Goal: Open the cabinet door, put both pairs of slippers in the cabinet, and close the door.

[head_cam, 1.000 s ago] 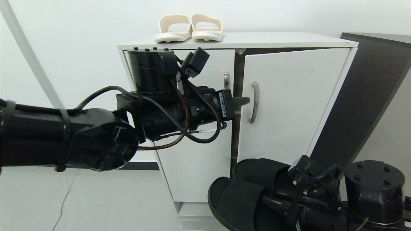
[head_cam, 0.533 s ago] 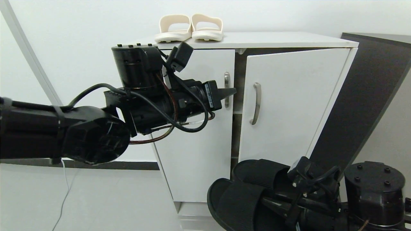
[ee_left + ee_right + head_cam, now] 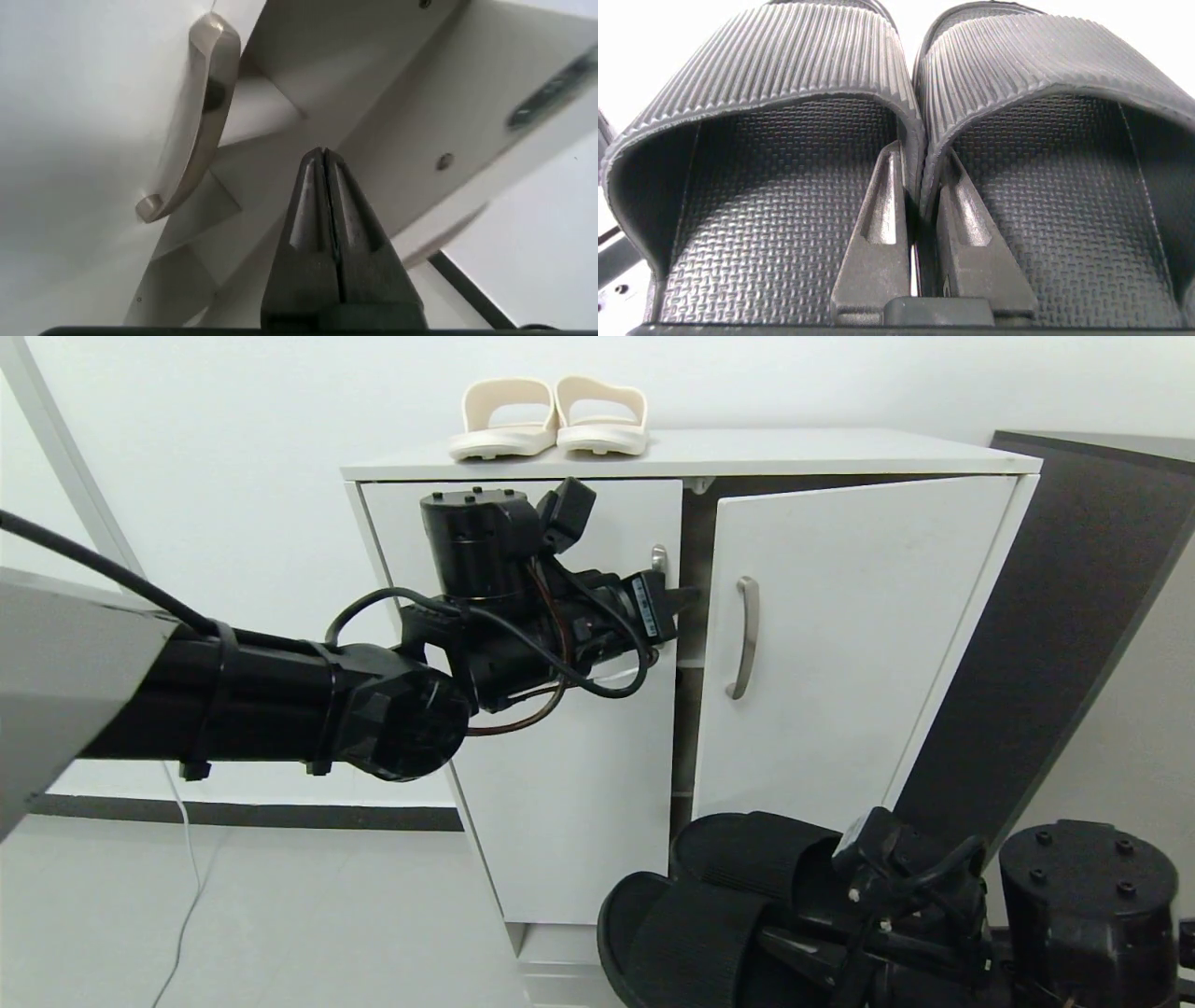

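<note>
- Your left gripper (image 3: 693,595) sits at the dark gap between the two doors of the cabinet (image 3: 840,452), just beside the left door's handle (image 3: 659,560).
- Its fingers (image 3: 308,215) are pressed together with nothing between them, and they point into the gap towards the inside shelves.
- The right door (image 3: 840,644) stands slightly ajar; the left door (image 3: 579,784) lies flat against the frame.
- Your right gripper (image 3: 920,161) hangs low in front of the right door, carrying the black slippers (image 3: 719,887).
- Its fingers (image 3: 882,224) are nearly closed, one inside each slipper, pinching the two inner side walls together.
- The cream slippers (image 3: 551,420) rest side by side on top of the cabinet, near its left end.
</note>
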{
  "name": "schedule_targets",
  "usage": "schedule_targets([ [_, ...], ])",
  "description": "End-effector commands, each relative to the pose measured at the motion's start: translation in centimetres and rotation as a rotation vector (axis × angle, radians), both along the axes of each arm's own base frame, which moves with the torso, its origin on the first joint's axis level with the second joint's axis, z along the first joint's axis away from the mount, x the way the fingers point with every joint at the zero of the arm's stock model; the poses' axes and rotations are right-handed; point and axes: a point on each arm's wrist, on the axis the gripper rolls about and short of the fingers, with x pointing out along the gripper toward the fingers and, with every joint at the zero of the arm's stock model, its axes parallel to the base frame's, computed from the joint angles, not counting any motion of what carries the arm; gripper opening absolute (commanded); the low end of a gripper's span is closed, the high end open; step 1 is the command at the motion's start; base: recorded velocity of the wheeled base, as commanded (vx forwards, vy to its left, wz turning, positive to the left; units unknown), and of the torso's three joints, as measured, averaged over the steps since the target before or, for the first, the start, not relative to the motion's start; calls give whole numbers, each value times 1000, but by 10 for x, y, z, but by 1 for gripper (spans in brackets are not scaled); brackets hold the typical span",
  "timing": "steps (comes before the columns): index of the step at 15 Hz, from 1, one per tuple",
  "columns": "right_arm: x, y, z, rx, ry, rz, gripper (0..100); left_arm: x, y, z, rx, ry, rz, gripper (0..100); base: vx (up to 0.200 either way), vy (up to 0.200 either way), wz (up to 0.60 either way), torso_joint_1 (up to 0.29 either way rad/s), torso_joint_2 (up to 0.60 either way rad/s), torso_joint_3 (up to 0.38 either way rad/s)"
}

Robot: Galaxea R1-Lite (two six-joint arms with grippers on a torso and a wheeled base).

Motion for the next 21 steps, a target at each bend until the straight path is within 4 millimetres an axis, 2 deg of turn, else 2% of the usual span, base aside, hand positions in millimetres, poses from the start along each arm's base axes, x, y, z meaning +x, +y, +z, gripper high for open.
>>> schedule_targets([
  [1,-1,2,-1,-5,4,9,0,5,-3,-6,6,11,0,0,-200,0,0,-2,2,7],
  [5,-3,3,-2,-7,6,18,0,2,-11,-9,8,16,14,0,-200,0,0,0,5,2],
  [7,-4,3,-3,-10,8,22,0,-13,-27,-10,16,18,-38,0,-200,0,0,-2,2,5],
  [9,-6,2,-5,-16,12,26,0,-43,-46,-3,8,9,-79,0,-200,0,0,5,5,2],
  [12,-6,2,-5,-16,12,28,0,-51,-42,10,-13,-14,-76,0,-133,0,0,2,-2,-2],
  [14,-6,2,-4,-14,10,26,0,-51,-18,11,-5,-6,-28,0,0,0,0,0,0,0],
  [16,-5,2,-4,-10,7,19,0,-64,16,12,19,-3,20,0,0,0,0,0,0,0],
  [17,-1,1,-2,3,-1,4,0,-83,50,11,36,3,69,0,0,0,0,0,0,0],
  [19,6,0,-3,11,-8,-19,0,-119,94,6,43,12,132,0,0,0,0,0,0,0],
  [21,8,0,-2,24,-20,-30,0,-174,137,-2,23,-21,185,0,0,0,0,0,0,0],
])
